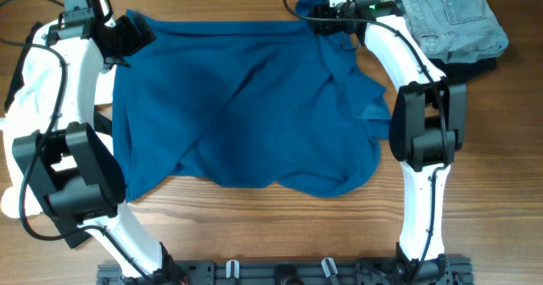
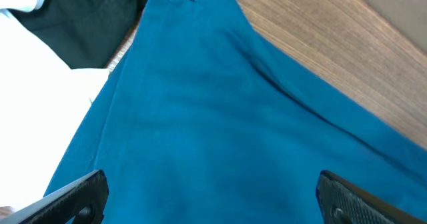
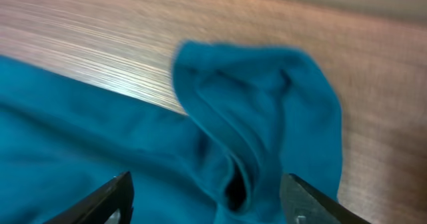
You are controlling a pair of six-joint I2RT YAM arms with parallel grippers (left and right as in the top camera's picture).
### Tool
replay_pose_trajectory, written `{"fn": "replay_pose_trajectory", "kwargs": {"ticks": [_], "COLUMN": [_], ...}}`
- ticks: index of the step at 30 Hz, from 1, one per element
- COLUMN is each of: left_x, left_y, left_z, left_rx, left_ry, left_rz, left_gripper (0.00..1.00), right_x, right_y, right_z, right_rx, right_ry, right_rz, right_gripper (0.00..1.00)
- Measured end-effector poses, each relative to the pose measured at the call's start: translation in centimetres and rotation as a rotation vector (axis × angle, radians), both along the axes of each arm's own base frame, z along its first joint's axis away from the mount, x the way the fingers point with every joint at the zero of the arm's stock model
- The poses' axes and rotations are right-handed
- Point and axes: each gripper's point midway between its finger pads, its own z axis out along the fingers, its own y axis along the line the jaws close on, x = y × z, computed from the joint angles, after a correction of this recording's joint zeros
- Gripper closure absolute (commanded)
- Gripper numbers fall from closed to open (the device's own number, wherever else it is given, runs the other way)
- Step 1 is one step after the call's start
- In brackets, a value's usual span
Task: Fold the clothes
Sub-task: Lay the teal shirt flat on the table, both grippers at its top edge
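Note:
The teal-blue shirt [image 1: 246, 107] lies spread over the middle of the wooden table, rumpled, with folds along its right side and a wavy near edge. My left gripper [image 1: 136, 37] is open at the shirt's far left corner; in the left wrist view its fingers [image 2: 210, 194] straddle flat teal cloth [image 2: 220, 117]. My right gripper [image 1: 327, 22] is open at the far right corner; in the right wrist view its fingers [image 3: 207, 197] hang over a bunched fold of the shirt [image 3: 260, 111]. Neither holds cloth.
Pale denim jeans [image 1: 450, 18] lie folded at the far right on a dark garment [image 1: 475, 64]. White cloth [image 1: 25, 81] and dark cloth [image 2: 80, 24] lie at the left. Bare wood [image 1: 280, 226] runs along the near side.

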Motion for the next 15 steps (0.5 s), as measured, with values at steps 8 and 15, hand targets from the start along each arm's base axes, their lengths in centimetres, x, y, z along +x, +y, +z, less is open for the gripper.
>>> {"fn": "replay_pose_trajectory", "kwargs": {"ticks": [8, 15], "left_x": [-0.3, -0.4], "left_y": [0.0, 0.0], "left_z": [-0.4, -0.4], "left_rx": [0.001, 0.002], "left_ry": [0.015, 0.016], "left_rz": [0.002, 0.003], "left_gripper": [0.00, 0.00], "right_x": [0.7, 1.1], "right_y": [-0.2, 0.1], "right_z": [-2.3, -3.0], "right_rx": [0.055, 0.120], "right_ry": [0.035, 0.053], "right_rz": [-0.087, -0.140], "right_gripper": [0.50, 0.95]}}
